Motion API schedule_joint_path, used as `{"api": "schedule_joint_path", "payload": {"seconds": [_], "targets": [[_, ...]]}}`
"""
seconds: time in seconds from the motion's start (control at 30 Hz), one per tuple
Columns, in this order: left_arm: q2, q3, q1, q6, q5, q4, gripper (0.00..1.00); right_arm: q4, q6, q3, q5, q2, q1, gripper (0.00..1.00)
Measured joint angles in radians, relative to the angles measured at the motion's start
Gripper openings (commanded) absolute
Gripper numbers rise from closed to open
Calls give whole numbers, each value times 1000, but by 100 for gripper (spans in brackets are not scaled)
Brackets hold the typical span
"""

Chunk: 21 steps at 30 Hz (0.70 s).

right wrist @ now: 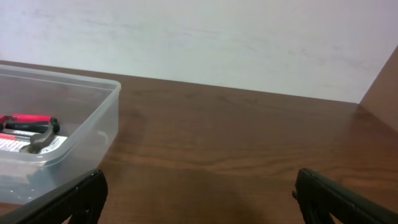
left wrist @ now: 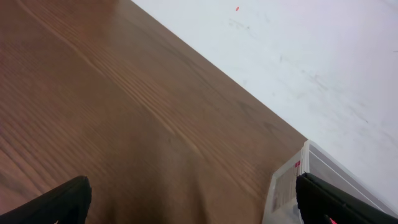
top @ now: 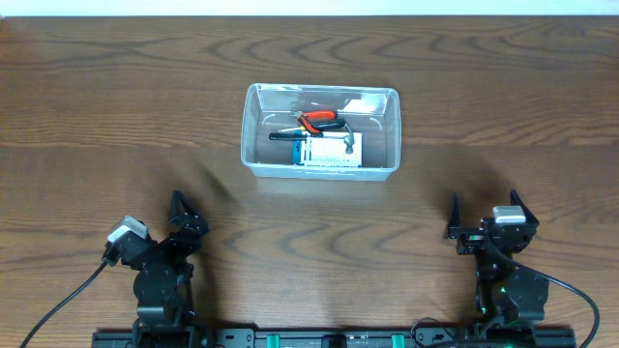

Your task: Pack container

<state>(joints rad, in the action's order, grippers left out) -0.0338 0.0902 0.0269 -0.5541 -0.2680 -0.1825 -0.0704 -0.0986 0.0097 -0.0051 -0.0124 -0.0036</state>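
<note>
The clear plastic container stands at the table's middle, toward the back. Inside it lie red-handled pliers, a black-and-blue tool and a small blue-and-white box. My left gripper is open and empty at the front left, well short of the container. My right gripper is open and empty at the front right. The right wrist view shows the container's corner with the pliers inside, left of the open jaws. The left wrist view shows the container's edge at its right, past the open jaws.
The wooden table spreads around the container on all sides. A white wall runs behind the table's far edge. Both arm bases sit at the front edge.
</note>
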Motion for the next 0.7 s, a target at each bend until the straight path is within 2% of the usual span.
{"api": "schedule_joint_path", "payload": {"seconds": [0.17, 0.5, 0.7], "targets": [[16, 0, 0, 52, 4, 0, 98, 0, 0, 0, 0, 0, 0, 99], [23, -5, 0, 481, 171, 7, 98, 0, 0, 0, 0, 0, 0, 99], [23, -6, 0, 605, 204, 7, 98, 0, 0, 0, 0, 0, 0, 99]]}}
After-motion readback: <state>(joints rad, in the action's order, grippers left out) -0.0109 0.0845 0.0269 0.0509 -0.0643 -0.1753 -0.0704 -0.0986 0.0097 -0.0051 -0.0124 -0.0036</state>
